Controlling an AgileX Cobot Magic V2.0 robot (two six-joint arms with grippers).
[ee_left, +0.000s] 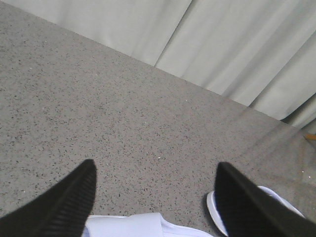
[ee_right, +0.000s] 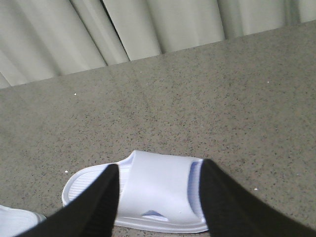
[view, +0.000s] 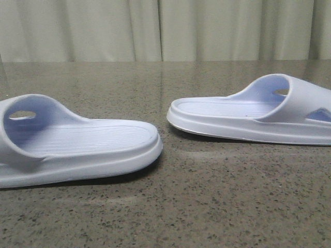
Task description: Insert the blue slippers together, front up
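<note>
Right now we see the two blue slippers lying sole-down on the speckled grey table (view: 207,206), well apart, heels pointing toward each other. The left slipper (view: 77,142) sits toward our left arm, its strap at the outer end; the right slipper (view: 253,111) lies a little farther back, toward our right arm. From the right wrist, the right gripper (ee_right: 160,197) hangs over the right slipper (ee_right: 153,190), its black fingers (ee_right: 101,202) spread wide on either side of the strap, holding nothing. From the left wrist, the left gripper (ee_left: 155,197) is likewise wide open and empty, with the left slipper's strap (ee_left: 128,226) showing between its fingers (ee_left: 69,202). Behind the table hangs a pale pleated curtain (view: 165,28).
</note>
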